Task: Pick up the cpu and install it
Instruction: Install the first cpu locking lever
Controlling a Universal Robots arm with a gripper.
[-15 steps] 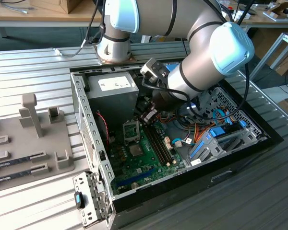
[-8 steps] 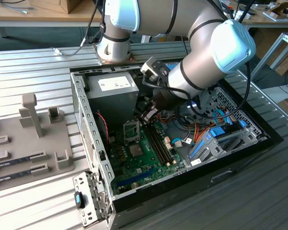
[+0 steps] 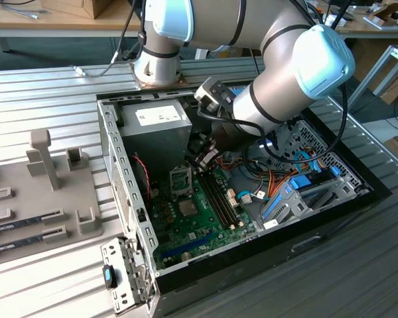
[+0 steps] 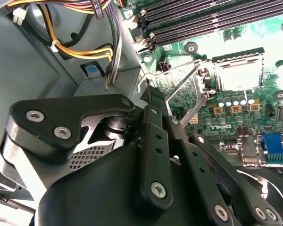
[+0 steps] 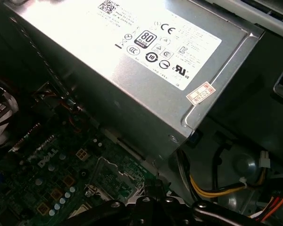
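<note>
In the second wrist view the cpu [image 4: 239, 76], a pale silvery square, lies flat in the motherboard socket with its dark frame [image 4: 237, 55] around it. The socket's metal load plate and wire lever [image 4: 180, 87] stand raised beside it. My gripper [image 4: 153, 95] has its dark fingers drawn together with nothing between them, and its tip is right by the wire lever, a short way from the cpu. In the exterior view the gripper [image 3: 203, 159] hangs low inside the case, just beside the socket [image 3: 180, 179]. The fingers' tips [image 5: 154, 189] also show in the first wrist view.
A grey power supply [image 5: 146, 56] sits close behind the gripper, with yellow and orange cables [image 4: 80, 51] beside it. Memory slots [image 3: 220, 197] run along the socket. A dull grey square chip [image 3: 186, 209] lies nearer the case front. A grey fixture tray [image 3: 46, 192] stands outside at the exterior view's left.
</note>
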